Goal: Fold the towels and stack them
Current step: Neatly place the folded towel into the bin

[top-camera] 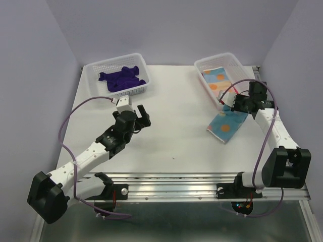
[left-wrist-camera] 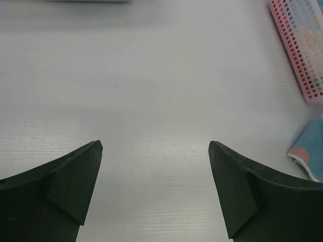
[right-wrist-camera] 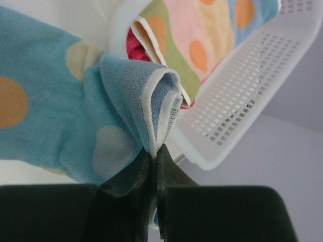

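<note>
Pinching hard, the right tool (right-wrist-camera: pixel 154 156) has its two fingers pressed flat together on a bunched edge of the light blue spotted towel (right-wrist-camera: pixel 45 101), just beside the near end of the right basket (right-wrist-camera: pixel 242 111). From above, the rest of that towel lies on the bench (top-camera: pixel 176 136), running from the tool back toward the robot with one end lifted. It reads to me as a finished fold, on its way to the stack.

Inside that basket, a folded spotted towel (top-camera: pixel 217 80) lies on top, and a strip of pink-red cloth (right-wrist-camera: pixel 135 48) peeks out under it, so by my read a stack is under way there. How many lie in it, I cannot tell.

Over on the other side, the left tool (left-wrist-camera: pixel 155 146) hangs wide open above bare bench, nothing between its fingers. Beyond it, the left basket (top-camera: pixel 132 91) holds the dark purple towels (top-camera: pixel 122 78) in a crumpled heap, plainly not folded.

So the score as I judge it: some towels folded and stacked, one in hand already folded, and the purple ones yet to be folded.
</note>
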Action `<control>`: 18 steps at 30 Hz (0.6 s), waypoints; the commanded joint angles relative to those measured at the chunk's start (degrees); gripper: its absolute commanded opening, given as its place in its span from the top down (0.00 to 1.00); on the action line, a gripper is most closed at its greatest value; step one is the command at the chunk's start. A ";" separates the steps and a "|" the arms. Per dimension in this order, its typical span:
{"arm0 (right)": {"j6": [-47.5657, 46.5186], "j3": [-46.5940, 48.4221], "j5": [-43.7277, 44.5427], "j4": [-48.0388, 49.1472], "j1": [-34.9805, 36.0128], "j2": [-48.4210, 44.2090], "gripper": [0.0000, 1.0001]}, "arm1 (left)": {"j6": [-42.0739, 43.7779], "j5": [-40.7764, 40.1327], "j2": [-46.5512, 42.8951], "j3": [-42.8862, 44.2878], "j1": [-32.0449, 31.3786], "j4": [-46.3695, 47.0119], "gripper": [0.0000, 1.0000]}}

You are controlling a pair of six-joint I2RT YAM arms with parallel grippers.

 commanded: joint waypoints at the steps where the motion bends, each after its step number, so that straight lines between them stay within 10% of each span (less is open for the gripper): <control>1: -5.97 0.89 2.75 8.72 -4.66 0.62 0.99 | 2.41 -4.19 -0.21 3.28 0.73 0.00 0.01; 18: 1.03 -9.75 -18.43 51.44 -10.03 1.14 0.99 | 3.21 -6.75 0.75 5.31 2.14 -1.32 0.01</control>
